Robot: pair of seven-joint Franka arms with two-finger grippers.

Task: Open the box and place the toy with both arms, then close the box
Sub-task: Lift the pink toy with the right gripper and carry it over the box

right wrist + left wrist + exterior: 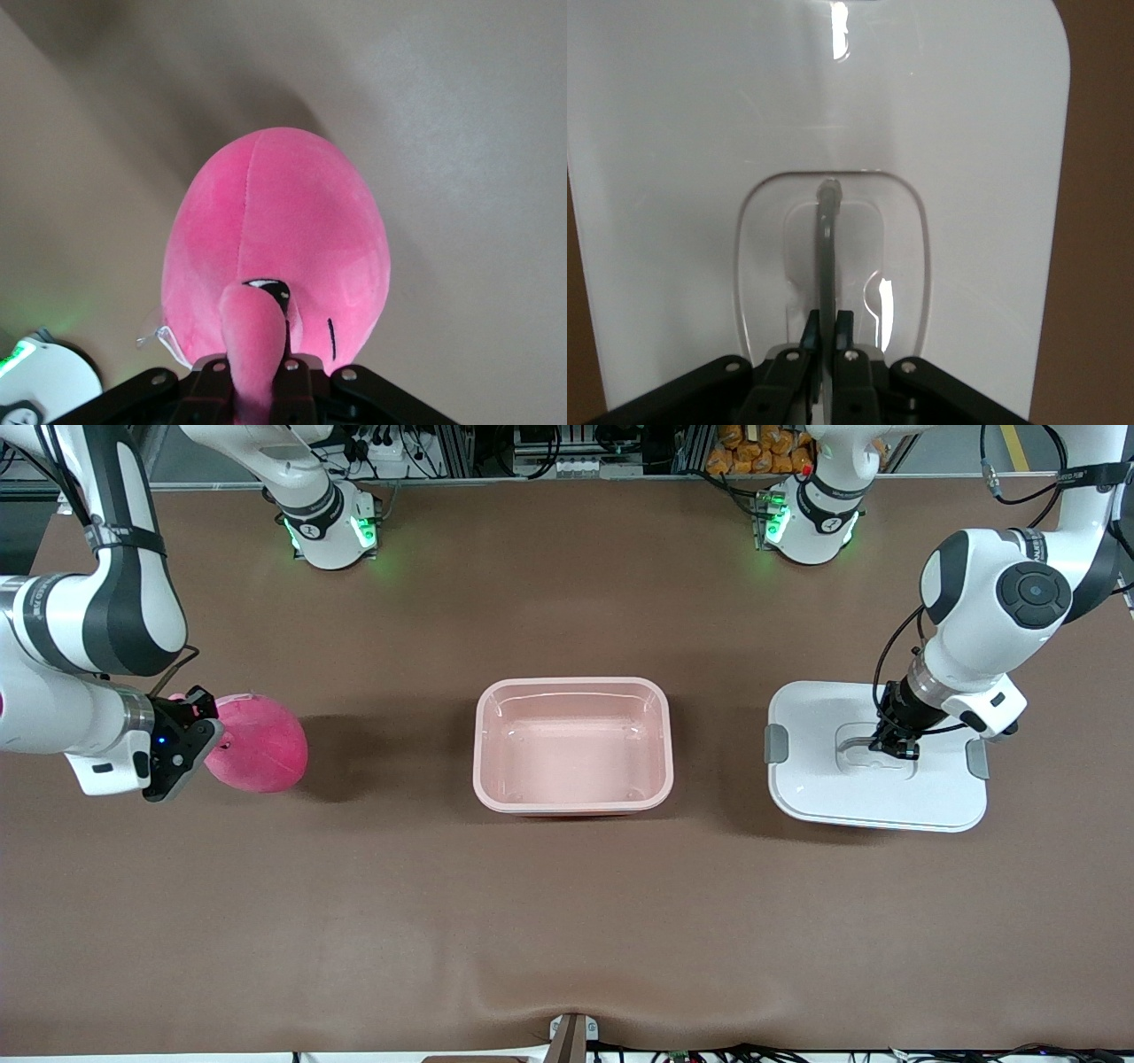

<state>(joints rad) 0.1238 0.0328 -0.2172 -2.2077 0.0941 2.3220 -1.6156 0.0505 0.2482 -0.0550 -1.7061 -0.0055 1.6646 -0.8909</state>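
Right gripper (190, 740) jaws pinch only a small protrusion of the toy (259, 744), which sits toward the right arm's end of the tabletop (567, 921); soft plush may slip free in transit to the open box (573, 746). Left gripper (893, 746) jaws clamp the handle (827, 257) of the lid (873, 797) held up beside the box; a thin grip risks the lid tilting in the air.

From my front camera, the right arm (80, 646) runs off the picture's edge, so I can't see its upper links. Its gripper (205, 731) covers the end of the toy (261, 744) it pinches, hiding the face there. The left gripper (893, 746) blocks part of the lid's (850, 797) handle. On the left wrist camera the lid (682, 177) is cut off by the frame, its side clips unseen.
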